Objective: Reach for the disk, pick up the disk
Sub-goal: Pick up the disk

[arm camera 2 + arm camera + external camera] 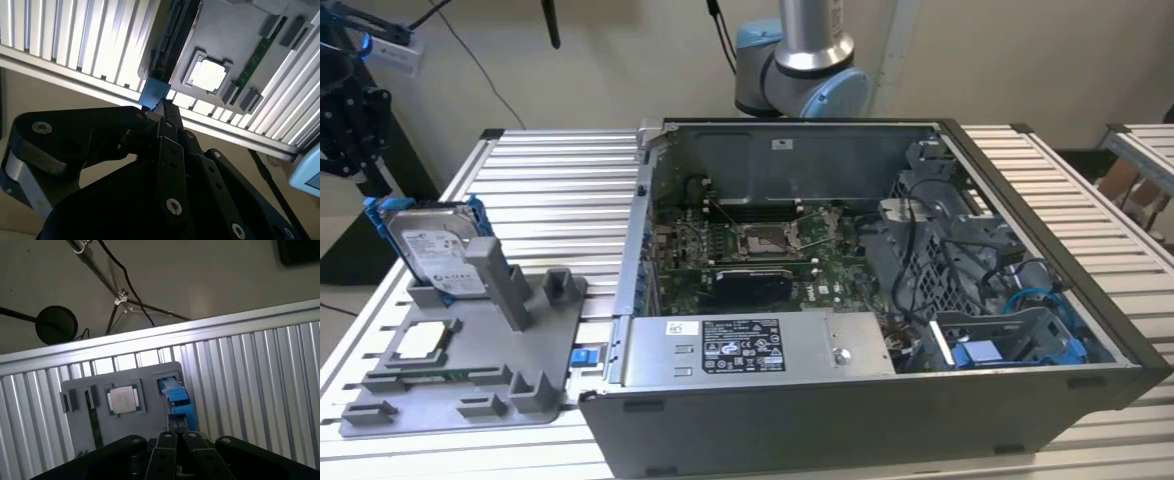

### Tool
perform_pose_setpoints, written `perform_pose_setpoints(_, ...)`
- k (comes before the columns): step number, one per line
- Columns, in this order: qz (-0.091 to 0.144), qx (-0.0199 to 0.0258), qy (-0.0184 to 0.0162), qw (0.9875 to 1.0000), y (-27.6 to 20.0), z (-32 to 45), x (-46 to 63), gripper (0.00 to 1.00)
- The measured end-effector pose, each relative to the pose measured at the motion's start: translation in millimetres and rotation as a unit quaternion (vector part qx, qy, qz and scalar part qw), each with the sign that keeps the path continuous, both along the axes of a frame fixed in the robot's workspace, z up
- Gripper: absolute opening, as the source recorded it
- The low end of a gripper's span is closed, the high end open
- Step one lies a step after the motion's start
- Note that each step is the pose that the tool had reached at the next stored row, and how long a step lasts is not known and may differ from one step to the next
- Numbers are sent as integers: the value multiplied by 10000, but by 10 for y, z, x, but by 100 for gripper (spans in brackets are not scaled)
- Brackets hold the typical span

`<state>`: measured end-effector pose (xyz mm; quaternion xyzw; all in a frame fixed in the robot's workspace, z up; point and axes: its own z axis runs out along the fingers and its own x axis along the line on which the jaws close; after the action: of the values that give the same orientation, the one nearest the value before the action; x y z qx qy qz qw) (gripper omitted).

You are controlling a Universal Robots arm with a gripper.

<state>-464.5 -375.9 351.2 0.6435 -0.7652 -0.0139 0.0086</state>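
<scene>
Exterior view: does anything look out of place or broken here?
Nothing stands out. The disk stands on edge in a slot of the grey holder, beside the open computer case, apparently parked there deliberately.

The disk [438, 252] is a flat, rectangular silver metal drive with a white printed label on its broad face, clipped in a blue plastic frame [176, 396] that shows along its edges. It stands upright on one narrow edge (leaning back slightly), slotted into the rear of a grey holder [480, 345]. The holder rests on the slatted metal counter [547, 170] at the exterior view's left. Its labelled face turns toward the exterior camera. In the second wrist view it appears edge-on, a dark strip ending in a blue corner; in the first it shows mostly as its bright blue frame edge.
</scene>
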Motion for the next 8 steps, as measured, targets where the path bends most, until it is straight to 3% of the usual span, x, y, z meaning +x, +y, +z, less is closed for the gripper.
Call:
perform_pose_setpoints(3,222,-1,-6,9998,0,-1,0,0)
perform_pose_setpoints(8,521,-1,-64,9986,0,-10,2,0)
